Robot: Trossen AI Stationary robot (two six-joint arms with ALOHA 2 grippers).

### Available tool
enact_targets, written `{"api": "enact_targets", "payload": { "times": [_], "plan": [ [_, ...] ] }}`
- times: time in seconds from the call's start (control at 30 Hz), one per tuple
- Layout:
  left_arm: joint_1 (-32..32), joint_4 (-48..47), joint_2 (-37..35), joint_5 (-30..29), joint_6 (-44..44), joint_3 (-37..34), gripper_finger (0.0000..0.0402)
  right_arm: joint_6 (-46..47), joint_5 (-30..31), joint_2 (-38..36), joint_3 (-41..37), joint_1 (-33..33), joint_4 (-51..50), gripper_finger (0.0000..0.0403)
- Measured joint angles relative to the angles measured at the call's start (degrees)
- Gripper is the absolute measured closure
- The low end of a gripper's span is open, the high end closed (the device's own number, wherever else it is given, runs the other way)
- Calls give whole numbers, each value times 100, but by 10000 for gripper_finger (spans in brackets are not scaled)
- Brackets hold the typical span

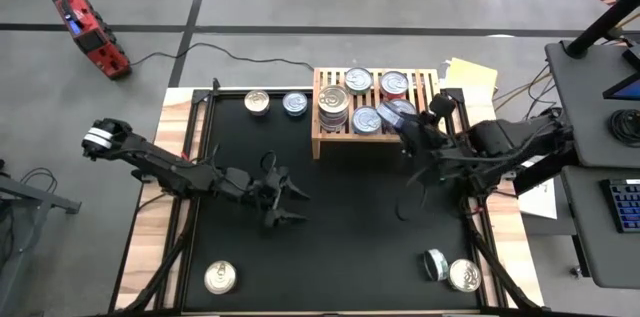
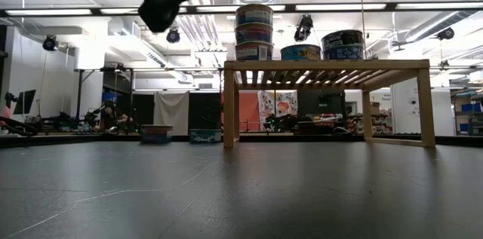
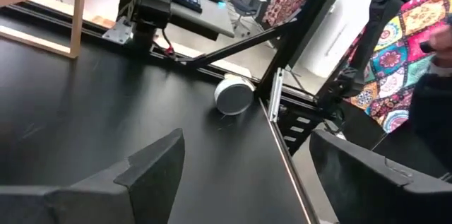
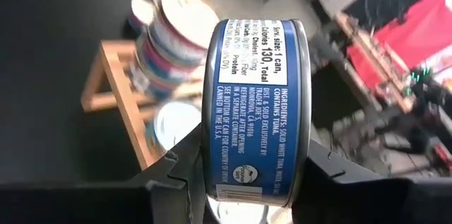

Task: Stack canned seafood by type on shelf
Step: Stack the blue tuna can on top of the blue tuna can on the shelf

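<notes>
The light-wood shelf (image 1: 322, 127) stands at the far middle of the black mat and carries several tins, among them a stack of three (image 2: 254, 32). My right gripper (image 1: 408, 125) hovers by the shelf's near right part, shut on a blue-labelled tin (image 4: 258, 111). My left gripper (image 1: 288, 204) hangs open over the mat's left middle with nothing between its fingers (image 3: 152, 174). Two tins (image 1: 257, 103) (image 1: 295, 104) sit flat on the mat left of the shelf. One tin (image 1: 220, 277) sits at the near left, and two (image 1: 463, 275) (image 1: 435, 264) sit at the near right. My right gripper pinches the blue tin between its two fingers (image 4: 185, 174), one on each flat face (image 4: 210, 155), so the labelled side wall faces the wrist camera. The tin is lifted clear and tilted, above the shelf's near right part (image 1: 398, 113).
The near-right tin lying on its side (image 3: 233, 95) is close to the mat's right edge. A red tool (image 1: 88, 32) lies on the floor beyond the table's far left. A desk with a keyboard (image 1: 625, 207) stands to the right. The mat's middle (image 1: 340, 237) is bare.
</notes>
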Motion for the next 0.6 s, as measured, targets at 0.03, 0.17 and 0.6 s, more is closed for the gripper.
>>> {"api": "enact_targets", "payload": {
  "times": [0.03, 0.17, 0.6],
  "plan": [
    [0, -72, -81, 0, 10, 0, 117, 81, -103, 43, 2, -90, -138, 273],
    [0, -190, -292, -2, 80, 0, 119, 100, -279, 193, 2, -456, -557, 273],
    [0, -195, -254, -11, 150, 0, 119, -338, -232, 675, -57, -834, -1542, 273]
  ]
}}
